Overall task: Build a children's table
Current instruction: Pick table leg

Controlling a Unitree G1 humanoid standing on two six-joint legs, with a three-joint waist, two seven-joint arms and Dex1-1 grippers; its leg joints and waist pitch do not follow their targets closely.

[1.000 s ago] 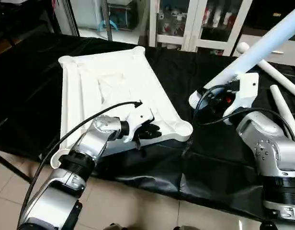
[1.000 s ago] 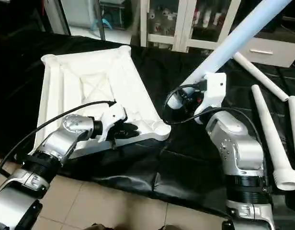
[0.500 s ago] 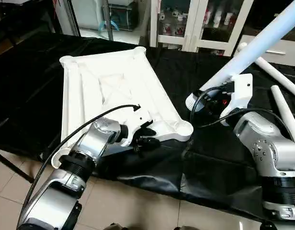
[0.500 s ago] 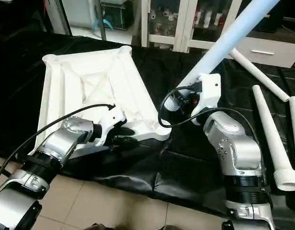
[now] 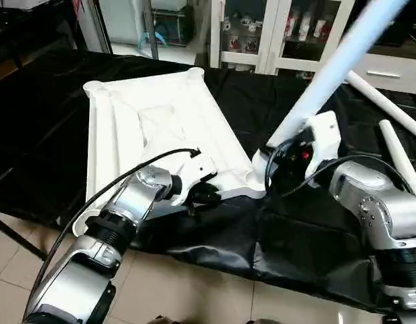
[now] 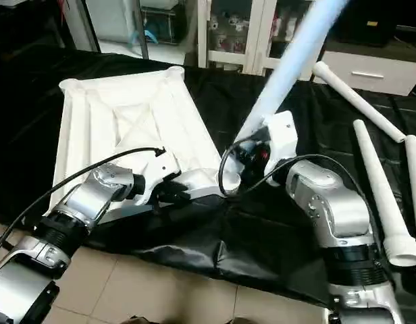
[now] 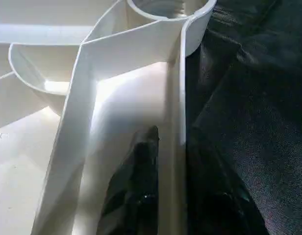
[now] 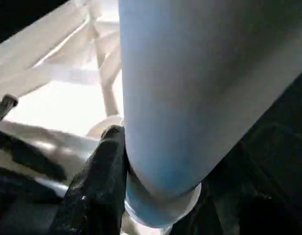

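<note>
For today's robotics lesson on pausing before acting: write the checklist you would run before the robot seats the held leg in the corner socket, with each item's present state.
1. Left gripper clamped on the rim of the white ribbed plastic tabletop: ok.
2. Right gripper holding the long white tapered tube leg: ok.
3. Leg's wide end beside the near round corner socket: ok.
4. Leg upright over the socket: not ok, tilted.
5. Socket free of debris: cannot tell.
6. Spare white tube legs lying apart on the black cloth: ok.

White ribbed tabletop [image 5: 154, 115]; white legs [image 6: 370, 169]; black table cover [image 5: 46, 121]
</note>
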